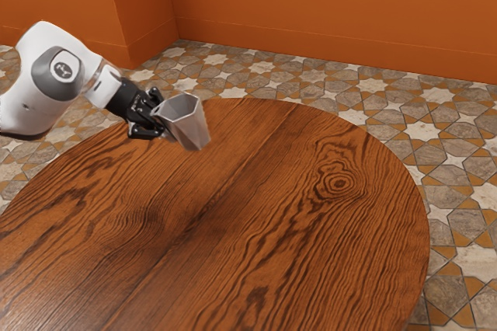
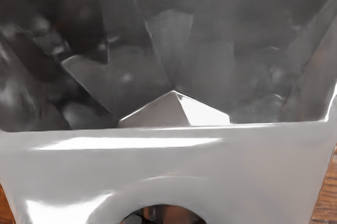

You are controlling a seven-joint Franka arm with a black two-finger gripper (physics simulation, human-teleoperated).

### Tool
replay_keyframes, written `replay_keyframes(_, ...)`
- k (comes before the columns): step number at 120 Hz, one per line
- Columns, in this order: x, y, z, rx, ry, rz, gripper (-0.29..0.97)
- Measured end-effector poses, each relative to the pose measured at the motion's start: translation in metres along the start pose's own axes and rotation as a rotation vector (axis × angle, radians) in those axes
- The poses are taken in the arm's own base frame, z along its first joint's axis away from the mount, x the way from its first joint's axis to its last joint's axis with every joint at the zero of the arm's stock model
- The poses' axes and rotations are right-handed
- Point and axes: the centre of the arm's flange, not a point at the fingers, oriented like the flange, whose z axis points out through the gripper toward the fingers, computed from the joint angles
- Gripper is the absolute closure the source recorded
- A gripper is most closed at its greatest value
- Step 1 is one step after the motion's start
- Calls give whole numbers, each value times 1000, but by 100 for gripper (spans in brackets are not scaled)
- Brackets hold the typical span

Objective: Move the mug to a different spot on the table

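**Tilted mug may slip near the desk's edge**

One grey faceted mug [image 1: 185,120] hangs tilted just above the single round desk [image 1: 311,214], close to its far edge. The one black tool [image 1: 152,116] pinches its arm-side wall. My worry: so slanted a hold could twist loose, and the mug would drop and roll off that edge.
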Motion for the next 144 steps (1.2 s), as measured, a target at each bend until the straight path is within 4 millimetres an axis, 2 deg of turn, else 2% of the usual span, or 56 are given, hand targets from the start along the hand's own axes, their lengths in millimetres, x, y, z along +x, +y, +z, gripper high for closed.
replay_keyframes(9, -21, -5, 13, -33, 15, 16, 68)
replay_keyframes(20, -47, -21, 35, -67, -4, 41, 68)
replay_keyframes(32, -64, -39, 53, -91, -41, 58, 68)
replay_keyframes(42, -88, -38, 78, -132, -66, 34, 68)
replay_keyframes(54, -111, -29, 110, -188, -103, -1, 68)
replay_keyframes(64, -115, -22, 130, -221, -122, -16, 68)
replay_keyframes(77, -121, -16, 145, -243, -130, -47, 68)
replay_keyframes(117, -130, -13, 156, -248, -150, -135, 67)
replay_keyframes(144, -132, -12, 162, -258, -146, -176, 44)
